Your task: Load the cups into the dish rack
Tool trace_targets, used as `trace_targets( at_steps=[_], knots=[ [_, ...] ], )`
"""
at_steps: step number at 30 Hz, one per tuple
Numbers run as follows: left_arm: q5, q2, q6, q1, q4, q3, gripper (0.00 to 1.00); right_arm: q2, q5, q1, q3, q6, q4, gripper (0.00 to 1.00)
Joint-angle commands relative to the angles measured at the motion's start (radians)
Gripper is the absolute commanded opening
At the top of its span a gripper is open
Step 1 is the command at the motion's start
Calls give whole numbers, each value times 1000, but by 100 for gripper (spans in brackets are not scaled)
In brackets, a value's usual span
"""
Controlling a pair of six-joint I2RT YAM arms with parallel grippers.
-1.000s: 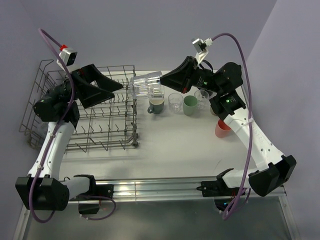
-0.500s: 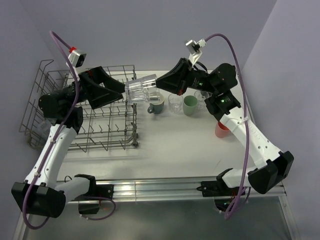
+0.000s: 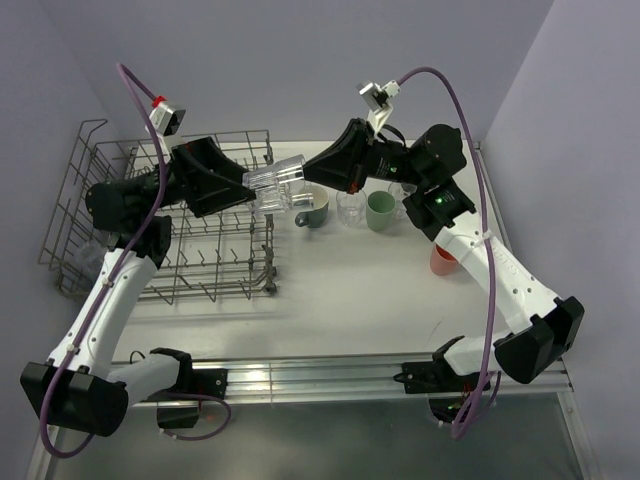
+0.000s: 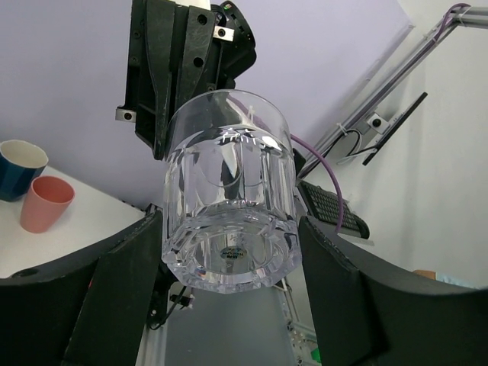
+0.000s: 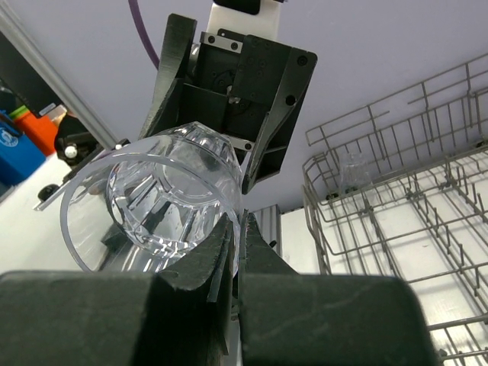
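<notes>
Shifted leftward since a second ago; now holds the glass tumbler (image 3: 277, 184) mid-air at the right edge of the dish rack (image 3: 200, 255). Pinches its rim in the closed right jaws, clamps its base between the left jaws. Judged mid-handover: not yet racked. Leaves several mugs (image 3: 380, 211) waiting on the table (image 3: 370, 290).

— Where is there room to get through?
— The bare table (image 3: 370, 300) in the middle and bottom of the top view is open.
— What is in the way?
— The rack (image 3: 170, 250) fills the left, with tall wire sides. A row of cups (image 3: 380, 211) stands close together at the upper middle. A pink cup (image 3: 443, 260) stands beside a blue one on the right.
— And up high?
— The glass (image 3: 275, 185) hangs by the rack's right edge. The left arm (image 3: 120, 290) and the right arm (image 3: 500, 280) meet there.
</notes>
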State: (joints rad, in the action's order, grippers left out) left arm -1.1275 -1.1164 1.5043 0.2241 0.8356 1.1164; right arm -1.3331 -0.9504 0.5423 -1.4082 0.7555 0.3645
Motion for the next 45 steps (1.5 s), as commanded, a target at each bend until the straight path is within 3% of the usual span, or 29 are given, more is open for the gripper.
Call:
trace_targets(
  at_steps=[1, 7, 11, 21, 33, 42, 45],
  knots=[
    [8, 10, -4, 12, 23, 10, 74, -9, 15, 8, -51, -31, 19, 0],
    [6, 15, 19, 15, 43, -12, 70, -15, 27, 10, -61, -65, -16, 0],
    [6, 18, 23, 17, 45, -13, 79, -17, 32, 11, -63, -73, -22, 0],
    [2, 10, 11, 17, -6, -13, 83, -17, 38, 13, -69, -93, -41, 0],
    [-8, 17, -10, 17, -59, -33, 77, -17, 39, 13, -78, -94, -39, 0],
    [-15, 30, -49, 17, -136, -40, 91, -17, 38, 12, -86, -105, -45, 0],
    [-15, 33, -65, 18, -152, -40, 91, -18, 36, 11, -92, -111, -56, 0]
  ],
)
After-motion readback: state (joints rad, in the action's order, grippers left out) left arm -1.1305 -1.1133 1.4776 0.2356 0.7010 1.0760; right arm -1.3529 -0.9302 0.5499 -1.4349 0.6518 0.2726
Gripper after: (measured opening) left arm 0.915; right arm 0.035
